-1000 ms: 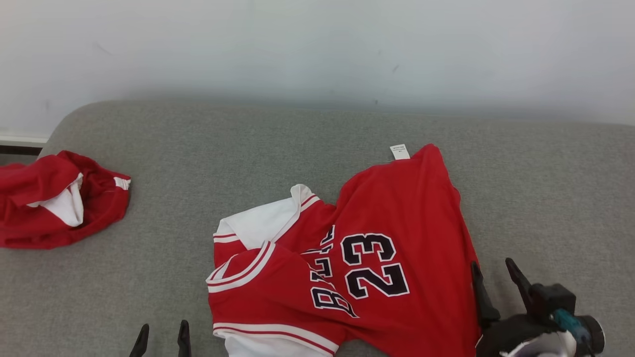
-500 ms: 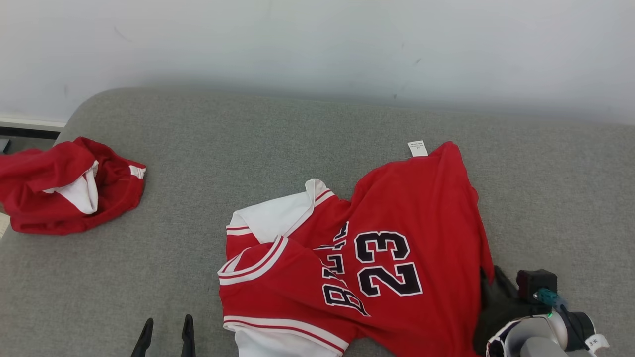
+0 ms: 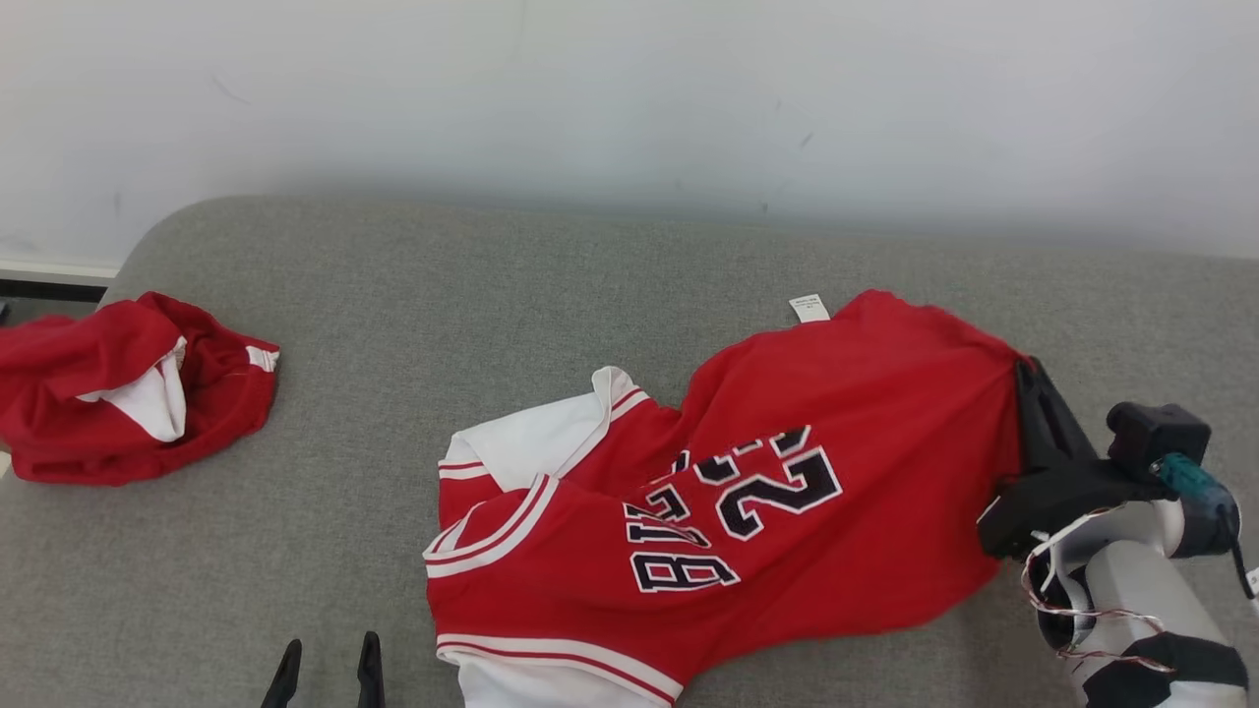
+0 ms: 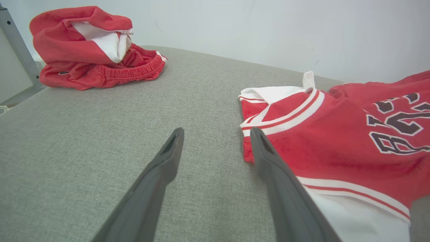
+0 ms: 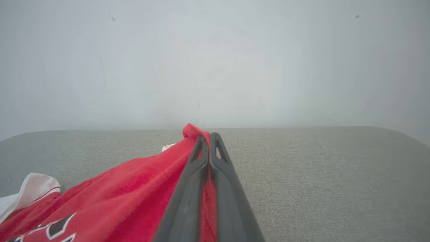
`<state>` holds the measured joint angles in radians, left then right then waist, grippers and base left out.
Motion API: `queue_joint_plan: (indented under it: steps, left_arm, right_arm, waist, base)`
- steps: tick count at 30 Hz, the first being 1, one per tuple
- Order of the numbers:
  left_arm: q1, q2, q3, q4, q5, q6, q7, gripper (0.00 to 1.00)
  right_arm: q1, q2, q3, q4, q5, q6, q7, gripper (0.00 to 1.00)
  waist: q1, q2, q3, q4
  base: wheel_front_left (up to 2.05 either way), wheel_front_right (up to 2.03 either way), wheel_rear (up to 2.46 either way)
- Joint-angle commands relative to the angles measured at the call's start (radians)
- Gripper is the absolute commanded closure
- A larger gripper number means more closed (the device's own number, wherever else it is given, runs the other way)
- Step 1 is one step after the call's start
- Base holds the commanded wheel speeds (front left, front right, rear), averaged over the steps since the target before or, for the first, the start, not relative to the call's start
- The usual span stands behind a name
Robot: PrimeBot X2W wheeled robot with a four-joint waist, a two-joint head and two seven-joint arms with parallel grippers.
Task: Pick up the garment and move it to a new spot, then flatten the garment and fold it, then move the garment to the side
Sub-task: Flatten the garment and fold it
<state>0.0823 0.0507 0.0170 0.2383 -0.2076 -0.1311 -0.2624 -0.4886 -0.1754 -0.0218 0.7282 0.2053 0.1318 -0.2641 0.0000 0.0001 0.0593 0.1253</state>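
Note:
The garment [image 3: 767, 501] is a red jersey with white trim and dark lettering, lying crumpled on the grey cushion [image 3: 551, 295]. My right gripper [image 3: 1028, 379] is shut on the jersey's right edge and holds that edge lifted above the cushion. In the right wrist view, red cloth [image 5: 134, 198] is pinched between the closed fingers [image 5: 198, 161] and bunches at their tips. My left gripper [image 3: 327, 657] stands open at the lower left, just left of the jersey's striped sleeve [image 4: 285, 117], with nothing between its fingers [image 4: 168, 158].
A second red and white garment [image 3: 128, 398] lies bunched at the cushion's far left edge. A pale wall [image 3: 629, 88] rises behind the cushion. Bare grey cushion stretches between the two garments and to the right of my right gripper.
My right gripper has shut on the jersey's right edge and risen up and back with it, stretching the cloth. The left gripper stays put. The camera shifted slightly.

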Motion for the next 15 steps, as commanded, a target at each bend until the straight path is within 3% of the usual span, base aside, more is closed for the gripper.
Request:
queue_joint_plan:
  steps: [1, 10, 15]
  left_arm:
    - [0.016, 0.0, 0.001, 0.001, -0.002, 0.002, -0.003, 0.0]
    - [0.036, 0.0, 0.001, 0.002, -0.013, 0.002, -0.003, 0.0]
    - [0.017, 0.0, -0.013, 0.009, -0.017, 0.002, -0.003, 0.0]
  right_arm:
    - [-0.005, -0.02, 0.017, -0.007, 0.026, -0.002, 0.0, 1.0]
    - [0.042, -0.085, 0.143, -0.032, 0.189, -0.002, 0.05, 1.0]
    - [0.007, -0.098, 0.178, 0.003, 0.212, -0.002, 0.043, 1.0]
  waist:
    - [0.0, -0.0001, -0.01, -0.001]
    - [0.0, -0.0001, -0.029, 0.005]
    - [0.0, -0.0001, -0.015, 0.023]
  base:
    - [0.0, 0.0, 0.0]
    - [0.0, 0.0, 0.0]
    - [0.0, 0.0, 0.0]
